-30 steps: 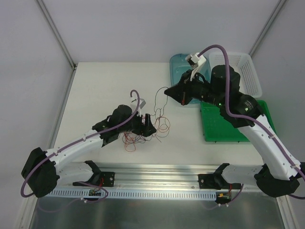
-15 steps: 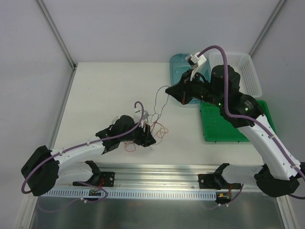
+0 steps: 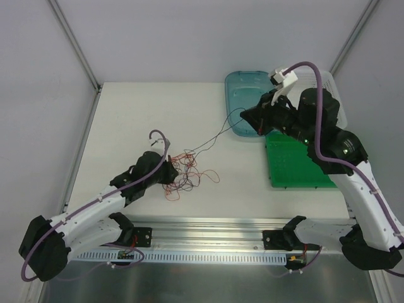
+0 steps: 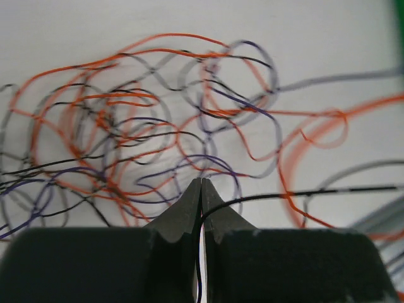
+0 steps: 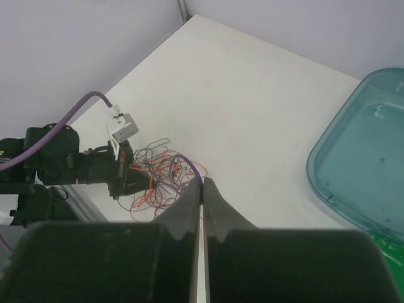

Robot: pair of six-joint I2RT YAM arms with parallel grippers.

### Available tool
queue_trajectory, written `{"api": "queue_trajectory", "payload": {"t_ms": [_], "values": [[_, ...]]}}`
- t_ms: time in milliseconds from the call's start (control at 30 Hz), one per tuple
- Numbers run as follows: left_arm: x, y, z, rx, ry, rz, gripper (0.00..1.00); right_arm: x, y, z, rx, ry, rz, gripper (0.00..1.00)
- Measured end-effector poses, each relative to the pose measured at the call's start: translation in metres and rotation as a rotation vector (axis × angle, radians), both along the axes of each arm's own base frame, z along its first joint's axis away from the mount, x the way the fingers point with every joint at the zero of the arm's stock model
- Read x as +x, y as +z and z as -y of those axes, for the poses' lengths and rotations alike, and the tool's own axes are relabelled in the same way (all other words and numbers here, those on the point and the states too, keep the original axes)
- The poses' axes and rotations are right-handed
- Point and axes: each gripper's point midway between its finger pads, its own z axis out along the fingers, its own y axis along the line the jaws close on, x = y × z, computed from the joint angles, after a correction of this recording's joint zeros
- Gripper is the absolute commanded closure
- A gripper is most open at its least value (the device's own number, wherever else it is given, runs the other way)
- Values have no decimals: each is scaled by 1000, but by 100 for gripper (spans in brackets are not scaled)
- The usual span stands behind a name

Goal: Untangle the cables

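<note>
Jaws on both my left gripper and right gripper are pinched together, each on a thin wire. Over the white table, the right one hangs raised near the teal tray. The cables lie bunched at the left one's tips, with one strand stretched up to the right.

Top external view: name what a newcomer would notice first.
A tangle of orange-red, black and purple cables lies mid-table, by the left gripper. One thin strand runs nearly straight from it to the right gripper near the teal tray.
</note>
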Motion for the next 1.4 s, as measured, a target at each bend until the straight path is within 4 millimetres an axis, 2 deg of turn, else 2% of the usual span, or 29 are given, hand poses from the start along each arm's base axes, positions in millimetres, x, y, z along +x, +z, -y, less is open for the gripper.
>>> {"api": "queue_trajectory", "payload": {"t_ms": [100,200,333,433,500,600,700,767,833,900,967,1067,1133,1200,1267,1300,1367,1400], "values": [[15,-13,-36,41,156,-63,100,-9,16,20,2,-42,46,99],[21,-32,-69,83,302,-167,100,-15,38,37,23,-85,113,99],[20,-56,-97,113,456,-317,100,-27,66,66,62,-164,202,99],[24,-62,-115,102,565,-387,100,-36,75,78,80,-188,234,99],[31,-57,-123,85,618,-399,100,-39,77,80,86,-189,241,99],[50,-36,-127,73,651,-367,100,-38,73,77,79,-177,229,99],[72,-8,-129,58,675,-316,100,-36,54,65,57,-134,180,99],[85,7,-138,53,711,-282,100,-36,35,60,33,-109,139,99],[91,14,-150,58,752,-259,100,-36,21,57,9,-96,101,99],[90,13,-159,75,778,-261,100,-39,14,55,-5,-78,75,99],[87,8,-164,99,788,-283,100,-44,21,55,-2,-56,72,99],[81,2,-166,131,779,-311,100,-53,54,60,48,-51,138,99],[78,4,-169,154,776,-323,100,-58,69,69,80,-72,194,99],[84,23,-171,151,768,-291,100,-60,69,79,87,-115,218,99],[95,57,-168,118,738,-218,100,-58,55,83,86,-139,213,99],[102,81,-164,86,716,-164,100,-53,40,80,77,-144,186,99],[110,134,-157,18,670,-40,100,-35,-9,63,53,-145,91,99],[110,161,-152,-17,638,21,100,-25,-43,51,36,-140,19,99]]}}
